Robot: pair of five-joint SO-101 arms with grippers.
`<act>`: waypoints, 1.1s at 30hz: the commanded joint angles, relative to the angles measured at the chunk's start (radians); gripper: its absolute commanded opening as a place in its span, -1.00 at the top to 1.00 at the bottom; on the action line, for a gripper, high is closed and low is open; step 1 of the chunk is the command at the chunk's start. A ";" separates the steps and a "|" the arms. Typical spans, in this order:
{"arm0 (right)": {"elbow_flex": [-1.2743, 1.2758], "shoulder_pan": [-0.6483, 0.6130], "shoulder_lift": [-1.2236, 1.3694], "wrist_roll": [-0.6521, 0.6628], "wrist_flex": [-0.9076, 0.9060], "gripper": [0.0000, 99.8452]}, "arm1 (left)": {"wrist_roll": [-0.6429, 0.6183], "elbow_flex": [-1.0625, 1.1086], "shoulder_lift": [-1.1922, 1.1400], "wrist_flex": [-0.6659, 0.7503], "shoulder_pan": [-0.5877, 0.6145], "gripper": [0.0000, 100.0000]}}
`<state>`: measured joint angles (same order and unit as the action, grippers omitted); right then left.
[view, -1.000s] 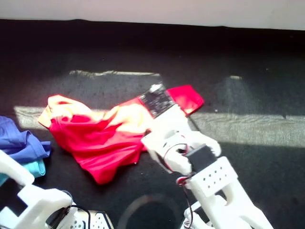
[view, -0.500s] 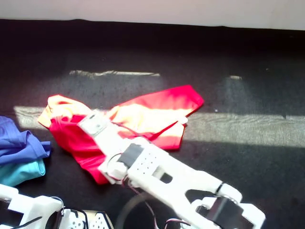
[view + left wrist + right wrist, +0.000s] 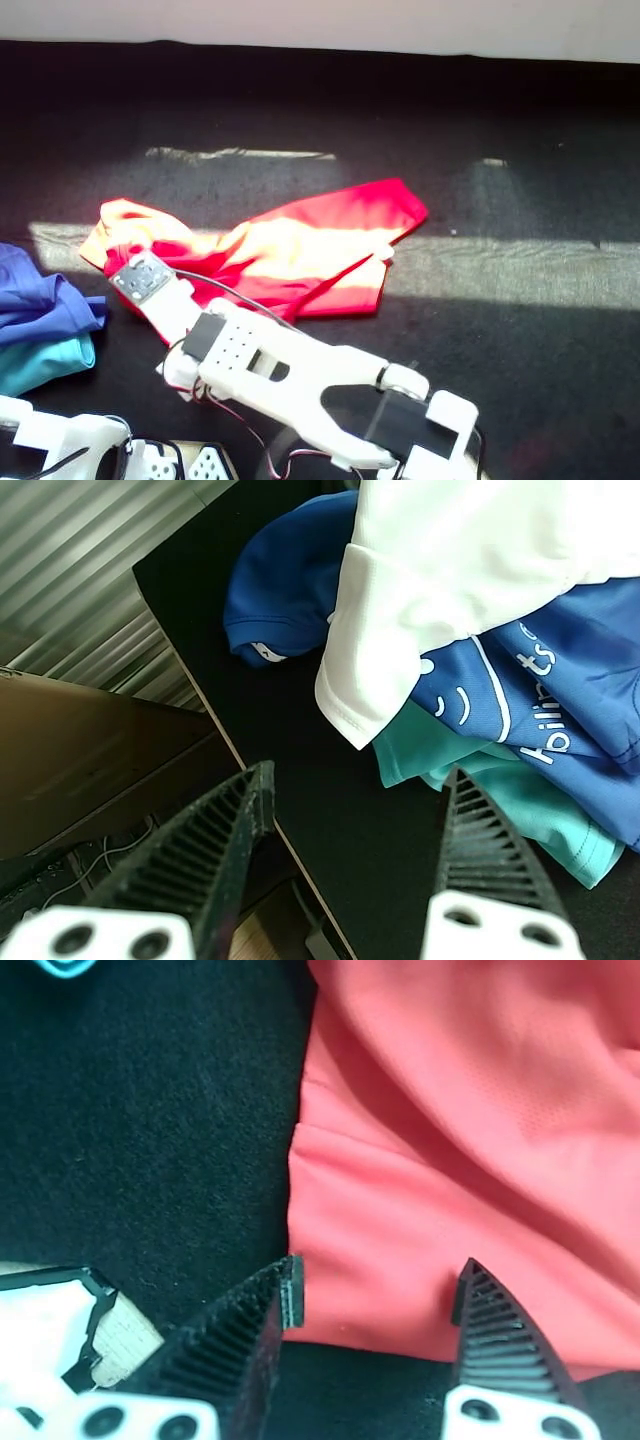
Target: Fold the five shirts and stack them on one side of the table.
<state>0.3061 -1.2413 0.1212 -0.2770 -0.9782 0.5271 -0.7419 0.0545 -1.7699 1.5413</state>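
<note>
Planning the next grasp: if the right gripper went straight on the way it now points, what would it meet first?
Most likely the red shirt. The open right gripper frames one edge of it, with the black table bare just beside one finger. How far off the cloth lies is unclear.

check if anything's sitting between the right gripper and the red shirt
Nothing visible is in the way. The right gripper is open directly over the edge of the crumpled red fabric shirt, with only the black table surface beside that edge.
</note>
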 commanded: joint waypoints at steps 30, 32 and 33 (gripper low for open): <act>-0.282 0.303 0.137 -0.005 -0.371 0.98 | 0.002 -0.002 0.036 0.003 -0.013 0.47; -0.341 0.377 0.134 0.044 -0.432 0.99 | 0.002 -0.001 0.036 0.003 -0.036 0.47; -0.378 0.418 0.124 0.066 -0.461 0.99 | 0.002 0.005 0.036 0.003 -0.048 0.47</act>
<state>0.0361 -0.9329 0.2654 -0.2601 -1.3648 0.5271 -0.7419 0.0545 -1.7699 1.5305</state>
